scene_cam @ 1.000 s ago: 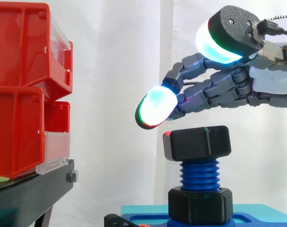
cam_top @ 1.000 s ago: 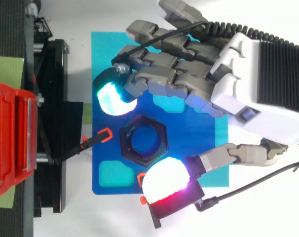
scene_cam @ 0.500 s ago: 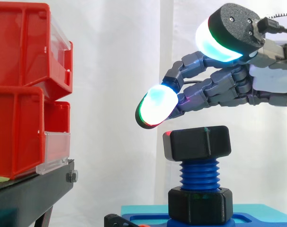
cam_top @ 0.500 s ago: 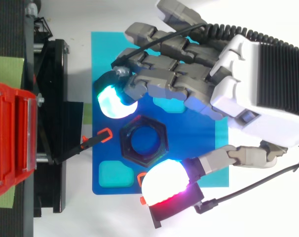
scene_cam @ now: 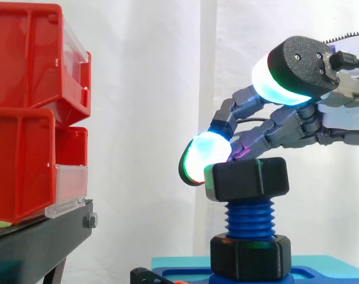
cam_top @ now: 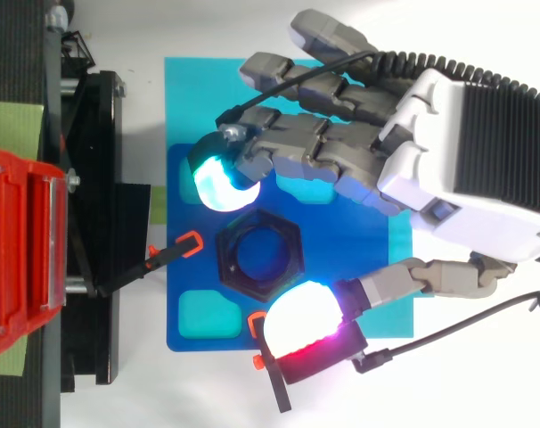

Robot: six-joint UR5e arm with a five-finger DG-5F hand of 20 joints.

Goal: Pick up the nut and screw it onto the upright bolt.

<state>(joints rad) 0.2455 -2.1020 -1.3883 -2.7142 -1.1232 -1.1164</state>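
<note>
A: Nut pos.?
B: Black hex nut sits on top of the upright blue bolt, w/ bare thread showing below it. A 2nd black nut sits at the bolt's foot, on the dark-blue base. The base lies on a teal sheet.

A: Hand?
B: The hand comes in from the right in side view, above the bolt. Its fingers are loosely bent and the thumb is spread wide. Nothing is pinched or held, so it's logged as not gripping.

A: Contact w/ nut?
B: One fingertip pad, cyan-white, is at the nut's upper left corner in side view, partly behind it. Top view puts it just beside one edge of the hex. Touching or just off: can't tell. The thumb pad is well above the nut's top in side view, clear of it. From above it overlaps the nut's opposite corner.

A: Surroundings?
B: Red bins are stacked on a black stand at left, well apart from the bolt. There's a white curtain behind. In top view a small orange clip sits just beside the nut on the bin side.
</note>
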